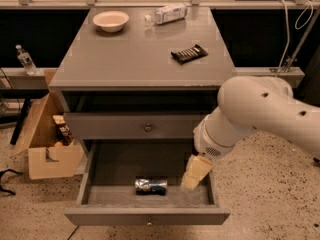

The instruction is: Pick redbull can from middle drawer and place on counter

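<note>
One redbull can (151, 186) lies sideways in open middle drawer (148, 216), near front. Gripper (190, 182) hangs just right of can, not touching. Grip open or closed: can't tell. Best: slide left, go low, squeeze can's middle softly.

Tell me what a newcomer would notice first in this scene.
The big white robot arm fills the right side, its cream end effector hanging over the right end of the open middle drawer. A redbull can lies on its side in that drawer, left of the end effector. On the counter above sit a bowl, a plastic bottle and a dark snack packet.
</note>
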`<state>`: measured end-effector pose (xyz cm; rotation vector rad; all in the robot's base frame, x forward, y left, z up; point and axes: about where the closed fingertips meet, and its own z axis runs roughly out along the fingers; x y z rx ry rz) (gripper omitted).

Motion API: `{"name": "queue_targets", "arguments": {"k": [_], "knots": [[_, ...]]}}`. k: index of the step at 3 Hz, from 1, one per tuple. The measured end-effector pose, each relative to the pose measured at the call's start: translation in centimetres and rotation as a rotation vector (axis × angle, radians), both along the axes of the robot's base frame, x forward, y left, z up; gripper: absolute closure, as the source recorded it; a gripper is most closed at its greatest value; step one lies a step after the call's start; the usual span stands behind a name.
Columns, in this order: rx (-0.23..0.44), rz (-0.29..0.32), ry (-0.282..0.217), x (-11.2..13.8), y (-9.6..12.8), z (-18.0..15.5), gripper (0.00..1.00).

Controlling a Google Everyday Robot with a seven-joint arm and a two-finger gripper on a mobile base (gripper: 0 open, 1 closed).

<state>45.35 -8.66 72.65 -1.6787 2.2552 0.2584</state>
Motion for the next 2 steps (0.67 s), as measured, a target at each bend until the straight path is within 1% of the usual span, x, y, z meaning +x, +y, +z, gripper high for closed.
{"name": "queue_targets", "arguments": {"k": [1, 2], "knots": [[0.011, -0.055, 0.040, 1.3, 2.5, -6.5, 0.00], [0.059, -0.085, 0.061, 2.5, 4.6, -9.9, 0.00]]}}
